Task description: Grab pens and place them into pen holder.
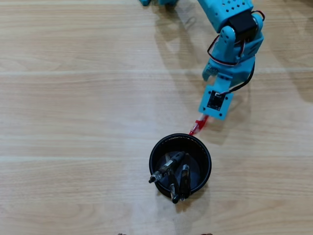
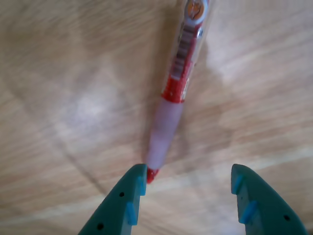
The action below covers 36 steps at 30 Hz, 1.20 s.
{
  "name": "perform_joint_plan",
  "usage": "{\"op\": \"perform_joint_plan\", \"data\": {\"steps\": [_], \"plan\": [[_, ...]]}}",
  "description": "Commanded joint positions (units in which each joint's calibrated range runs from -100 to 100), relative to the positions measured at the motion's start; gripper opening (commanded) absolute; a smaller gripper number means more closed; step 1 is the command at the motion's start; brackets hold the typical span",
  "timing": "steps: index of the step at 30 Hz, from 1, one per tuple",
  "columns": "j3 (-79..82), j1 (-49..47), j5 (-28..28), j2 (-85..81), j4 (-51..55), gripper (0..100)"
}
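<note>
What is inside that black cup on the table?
Three dark pens lean inside the pen holder, tips poking over its rim. Their lower ends and part of the cup's bottom are hidden.

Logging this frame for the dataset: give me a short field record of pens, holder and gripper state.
pens in holder: three dark pens, leaning toward the lower rim in the overhead view
pen outside: red pen with pink sleeve, lying on the table
holder: black pen holder, upright, just below the arm in the overhead view
gripper: gripper open, fingers apart, not closed on anything
gripper vs red pen: in the wrist view the pen's red end sits at the left finger's tip; whether it touches cannot be told
task left: red pen not yet in the holder
</note>
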Motion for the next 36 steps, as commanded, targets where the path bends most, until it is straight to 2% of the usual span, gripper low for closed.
{"op": "perform_joint_plan", "data": {"steps": [1,5,11,15,22,24,27,31,33,36], "plan": [[-6.6,3.1,1.7,3.3,-1.7,20],[-8.9,4.8,3.5,7.6,-6.2,20],[-9.6,5.1,4.3,8.1,-6.2,18],[-9.5,5.9,4.3,7.9,-5.8,1],[-7.5,5.7,4.5,-1.9,1.5,2],[-8.0,5.7,7.6,-7.6,-0.7,2],[-7.1,7.2,16.4,-16.3,-19.7,2],[4.0,14.0,37.4,-26.0,-60.8,2],[13.6,17.2,39.9,-29.8,-75.2,2],[22.4,20.1,37.3,-30.9,-82.1,2]]}}
